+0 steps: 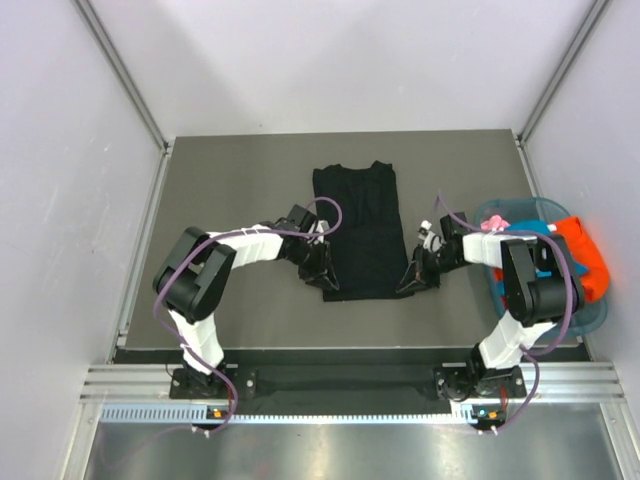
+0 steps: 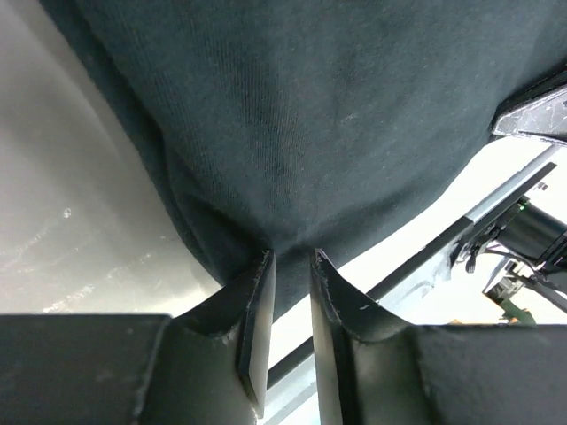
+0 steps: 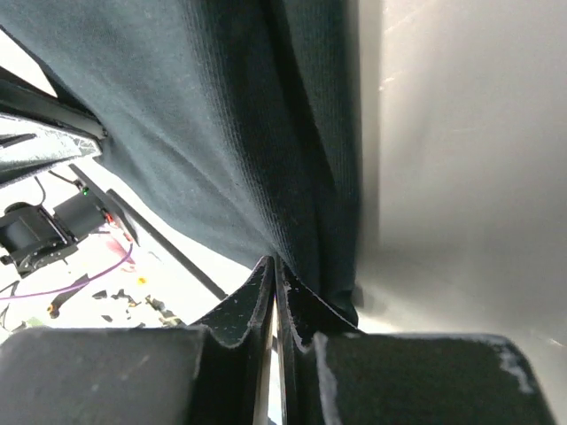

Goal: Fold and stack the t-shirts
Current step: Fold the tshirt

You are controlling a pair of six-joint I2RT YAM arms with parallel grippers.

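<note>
The black t-shirt [image 1: 360, 230] lies on the table as a long narrow strip, collar end far and hem end near. My left gripper [image 1: 322, 275] is at its near left corner. In the left wrist view the gripper [image 2: 292, 257] is part open on the shirt's edge [image 2: 301, 133], which is lifted off the table. My right gripper [image 1: 412, 280] is at the near right corner. In the right wrist view it [image 3: 276, 263] is pinched tight on the cloth [image 3: 221, 124]. Orange [image 1: 585, 255], pink [image 1: 495, 222] and teal-blue [image 1: 540, 232] shirts lie bundled in the basket.
A translucent blue-green basket [image 1: 592, 320] stands at the table's right edge, close behind my right arm. The dark grey table [image 1: 230, 190] is walled by white panels on the left, back and right. A metal rail [image 1: 330, 380] runs along the near edge.
</note>
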